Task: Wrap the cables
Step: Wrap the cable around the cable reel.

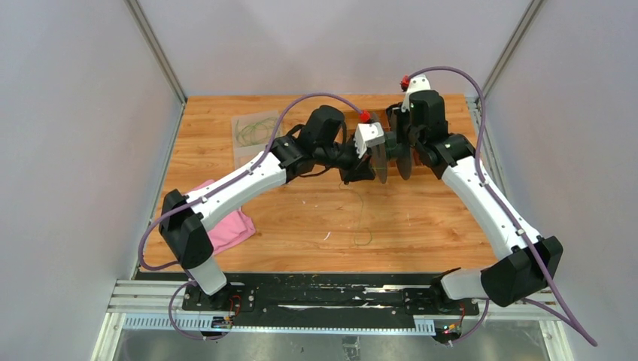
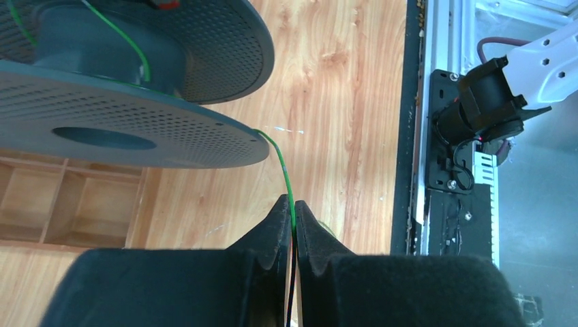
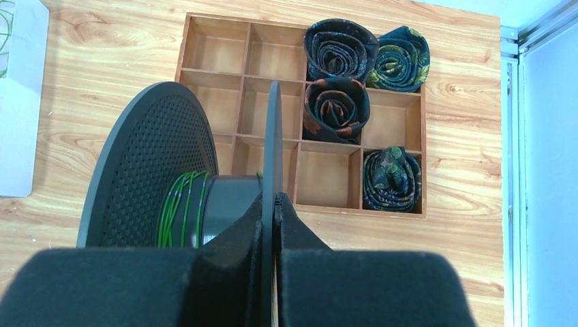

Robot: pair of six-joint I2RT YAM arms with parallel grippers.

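Note:
A black perforated spool (image 3: 146,170) is held on edge above the table. My right gripper (image 3: 275,199) is shut on its near flange. Thin green cable (image 3: 180,204) lies in a few turns round the hub. In the left wrist view a strand of cable (image 2: 279,160) leaves the spool's rim (image 2: 136,129) and runs down between the tips of my left gripper (image 2: 294,208), which is shut on it. From above, both grippers meet at the spool (image 1: 391,150) at mid-table. The loose tail of cable (image 1: 365,226) trails on the wood towards the near edge.
A wooden compartment tray (image 3: 272,88) with rolled ties (image 3: 339,48) lies under the spool. A clear bag with more green wire (image 1: 256,131) lies at back left. A pink cloth (image 1: 226,226) sits by the left arm. Purple arm cords (image 1: 316,98) arch overhead.

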